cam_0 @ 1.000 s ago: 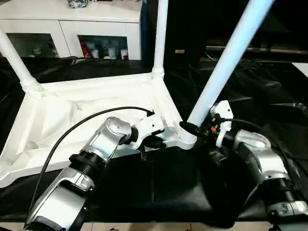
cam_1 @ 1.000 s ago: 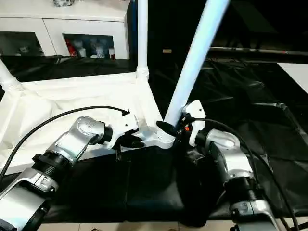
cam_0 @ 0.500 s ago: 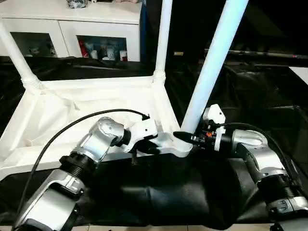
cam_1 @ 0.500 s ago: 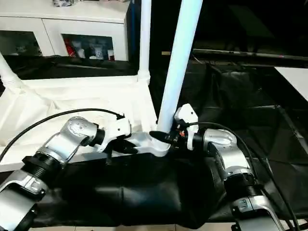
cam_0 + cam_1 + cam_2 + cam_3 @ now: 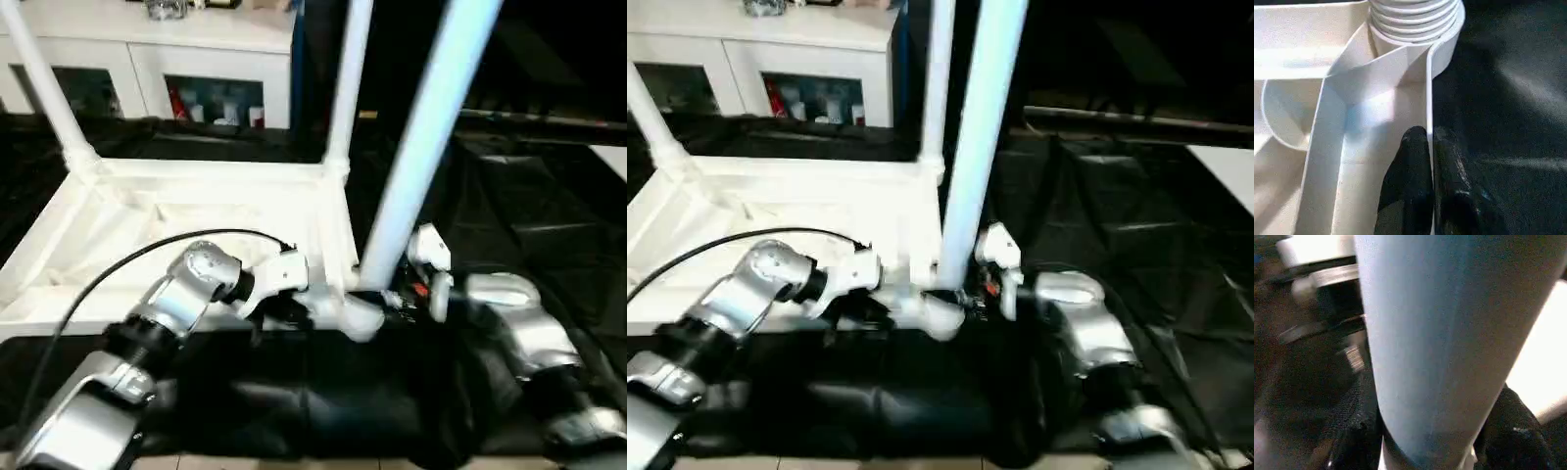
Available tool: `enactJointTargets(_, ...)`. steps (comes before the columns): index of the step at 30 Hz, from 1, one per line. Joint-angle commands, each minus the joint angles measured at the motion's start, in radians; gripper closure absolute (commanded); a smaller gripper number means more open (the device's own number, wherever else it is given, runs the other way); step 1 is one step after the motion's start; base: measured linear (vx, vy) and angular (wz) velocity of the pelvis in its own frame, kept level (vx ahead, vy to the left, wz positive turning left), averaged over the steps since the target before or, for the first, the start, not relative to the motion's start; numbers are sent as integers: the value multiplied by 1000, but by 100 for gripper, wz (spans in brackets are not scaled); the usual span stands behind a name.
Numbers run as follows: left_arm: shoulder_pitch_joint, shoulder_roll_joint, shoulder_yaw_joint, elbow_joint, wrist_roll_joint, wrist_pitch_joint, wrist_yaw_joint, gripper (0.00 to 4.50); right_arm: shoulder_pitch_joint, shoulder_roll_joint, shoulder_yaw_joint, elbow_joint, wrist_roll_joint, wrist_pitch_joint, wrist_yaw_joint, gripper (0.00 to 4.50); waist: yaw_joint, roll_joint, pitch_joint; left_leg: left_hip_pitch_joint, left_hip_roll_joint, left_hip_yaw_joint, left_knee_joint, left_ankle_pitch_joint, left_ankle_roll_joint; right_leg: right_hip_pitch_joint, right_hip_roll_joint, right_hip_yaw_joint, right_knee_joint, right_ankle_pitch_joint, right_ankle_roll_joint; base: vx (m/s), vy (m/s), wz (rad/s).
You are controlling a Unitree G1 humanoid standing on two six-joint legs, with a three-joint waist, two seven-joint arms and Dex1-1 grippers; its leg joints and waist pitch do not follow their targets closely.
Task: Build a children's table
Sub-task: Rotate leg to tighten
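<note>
generally, the tabletop (image 5: 186,211) lies upside down on the black cloth (image 5: 549,196), ribbed underside up; it reads as light, stiff moulded plastic with smooth, likely slippery faces, so the thin side wall and the ribs near a corner are the sensible holds, not the flat panel. two legs (image 5: 44,83) already stand in the far sockets, one at the far left corner and one (image 5: 345,88) at the far right. the left gripper (image 5: 1431,147) is pinched together on the tabletop's near edge wall, one finger inside and one outside, just beside the near right corner socket (image 5: 361,315). the third leg (image 5: 431,137) stands in that socket, its threaded end visible in the left wrist view; it is a long, light, rigid tube that levers easily, so it is best taken low, near the socket. the right gripper (image 5: 397,302) sits there, closed with the fingers (image 5: 1513,431) round the leg's base. compared with a second earlier, the leg has swung from a clear lean to the right to nearly upright, and the socket corner now lies nearer the picture's lower edge. the fourth leg cannot be placed.
</note>
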Motion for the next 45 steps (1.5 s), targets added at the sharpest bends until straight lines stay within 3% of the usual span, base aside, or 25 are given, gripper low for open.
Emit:
enactJointTargets(1, -20, -40, 0, -9, -20, 24, 14, 450, 37, -16, -5, 184, -126, 72, -193, 260, -18, 14, -17, 37, 35, -53, -75, -637, -48, -7, -63, 0, -142, -799, -51, -78, 39, -17)
enactJointTargets(2, -39, -74, 20, 30, -14, 63, 94, 450, 7, 10, -32, 236, -126, 95, -303, 261, -31, 37, -12, 41, 44, -68, -89, -707, -55, 8, -57, -32, -153, -760, -42, -78, 39, -17)
enactJointTargets(3, -49, -92, 30, 50, -10, 81, 136, 450, -9, 24, -44, 261, -124, 106, -358, 261, -50, 55, -7, 25, 59, -89, -121, -811, -74, 42, -44, -66, -134, -637, -50, -72, 66, -19)
enactJointTargets(4, -51, -97, 33, 55, -9, 87, 149, 450, -14, 29, -48, 269, -125, 107, -376, 261, -52, 60, -5, -1, 73, -95, -151, -867, -84, 73, -38, -66, -91, -530, -69, -131, 60, -15)
enactJointTargets(5, -66, -137, 53, 86, 1, 145, 237, 450, -48, 55, -72, 318, -119, 114, -477, 261, -18, 82, -9, -56, 90, -79, -223, -961, -101, 132, -21, -48, 61, -235, -115, -131, 60, -15)
enactJointTargets(6, -71, -154, 62, 96, 4, 172, 271, 450, -61, 65, -80, 336, -117, 114, -516, 261, -4, 52, -3, -33, 85, -49, -240, -911, -79, 95, -15, -10, 86, -216, -101, -103, -12, 5)
enactJointTargets(7, -76, -174, 72, 107, 9, 196, 310, 450, -78, 75, -88, 358, -118, 111, -566, 261, -7, -11, -21, 47, 20, -50, -90, -649, -76, -3, -79, 42, -75, -702, -67, 28, -88, 6)
enactJointTargets(8, -76, -174, 72, 107, 9, 196, 310, 450, -78, 75, -88, 358, -118, 111, -566, 261, -2, -3, -4, 93, -7, -48, 27, -503, -55, -61, -142, 31, -163, -972, -77, 28, -88, 6)
enactJointTargets(9, -78, -193, 79, 113, 12, 214, 341, 450, -94, 85, -94, 381, -119, 105, -609, 261, 1, -27, -12, -6, -5, -69, 45, -203, -4, 32, -177, 34, -151, -1050, -39, 66, -44, -40)
enactJointTargets(10, -80, -258, 93, 105, 11, 262, 420, 450, -141, 116, -112, 443, -114, 91, -711, 261, 20, 15, -19, -59, 24, -83, -60, -152, -40, 74, -121, 10, -104, -789, -75, 44, 40, -58)
enactJointTargets(11, -80, -264, 94, 105, 11, 266, 428, 450, -145, 119, -114, 449, -114, 90, -721, 261, 5, 22, -25, -62, 33, -89, -79, -201, -60, 69, -89, -4, -81, -650, -90, 44, 40, -58)
enactJointTargets(12, -82, -288, 100, 104, 8, 282, 455, 450, -162, 130, -120, 471, -112, 84, -755, 261, -3, 35, -24, -40, 34, -92, -87, -383, -78, 50, -68, -6, -73, -543, -114, 3, 33, -21)
enactJointTargets(13, -87, -314, 103, 112, 13, 286, 498, 450, -180, 145, -128, 491, -108, 79, -789, 261, -2, 27, -26, -20, 35, -90, -83, -455, -77, 37, -73, 0, -79, -541, -131, 0, 0, 0)
enactJointTargets(14, -103, -335, 106, 141, 21, 274, 550, 450, -196, 160, -131, 509, -108, 69, -804, 261, 1, 33, -28, 1, 32, -86, -78, -509, -66, 26, -79, 8, -89, -538, -160, 0, 0, 0)
enactJointTargets(16, -110, -341, 111, 156, 25, 270, 573, 450, -204, 170, -133, 517, -110, 67, -810, 261, -3, 23, -22, -12, 32, -87, -87, -524, -48, 37, -77, 0, -97, -560, -144, 0, 0, 0)
enactJointTargets(18, -114, -339, 116, 162, 30, 268, 587, 450, -208, 176, -131, 523, -109, 65, -810, 261, 0, 23, -25, -17, 34, -87, -95, -502, -35, 42, -79, 0, -102, -542, -123, 0, 0, 0)
enactJointTargets(22, -112, -319, 130, 162, 39, 259, 594, 450, -226, 190, -126, 556, -111, 37, -806, 261, 3, 21, -28, -19, 38, -80, -101, -453, -26, 46, -81, 7, -97, -452, -154, 0, 0, 0)
enactJointTargets(27, -105, -294, 125, 167, 38, 235, 580, 450, -239, 201, -133, 554, -100, -16, -725, 261, 7, 18, -26, -13, 39, -72, -100, -448, -18, 40, -84, 13, -101, -478, -157, 0, 0, 0)
enactJointTargets(29, -101, -286, 123, 162, 35, 227, 567, 450, -245, 200, -145, 545, -88, -37, -691, 205, 10, 18, -27, -13, 41, -68, -100, -422, -10, 40, -85, 16, -100, -452, -166, 0, 0, 0)
enactJointTargets(32, -95, -275, 119, 157, 35, 208, 547, 450, -257, 195, -147, 538, -84, -58, -664, 178, 13, 15, -29, -13, 44, -61, -99, -384, 0, 41, -84, 18, -96, -438, -180, 0, 0, 0)
enactJointTargets(34, -90, -266, 114, 150, 34, 195, 531, 450, -262, 191, -146, 524, -79, -66, -635, 164, 17, 10, -39, -21, 47, -57, -97, -304, 14, 48, -81, 23, -82, -335, -203, 0, 0, 0)
enactJointTargets(36, -81, -245, 105, 132, 35, 156, 502, 450, -259, 173, -133, 464, -76, -71, -566, 144, 16, 3, -36, -19, 46, -50, -95, -306, 31, 41, -77, 23, -85, -356, -209, 0, 0, 0)
enactJointTargets(38, -75, -226, 97, 115, 33, 133, 470, 450, -243, 153, -129, 394, -72, -65, -498, 132, 22, 7, -38, -19, 46, -45, -91, -290, 36, 40, -83, 27, -87, -375, -206, 0, 0, 0)
enactJointTargets(42, -71, -206, 96, 95, 22, 119, 425, 450, -204, 115, -115, 279, -54, -37, -403, 88, 34, 5, -53, -30, 47, -33, -74, -61, 80, 55, -70, 26, -46, -61, -254, 0, 0, 0)
enactJointTargets(45, -61, -179, 83, 84, 17, 87, 365, 450, -157, 73, -92, 179, -37, -11, -305, 61, 43, 7, -59, -25, 45, -23, -63, -9, 129, 51, -62, 26, -29, 122, -298, 0, 0, 0)
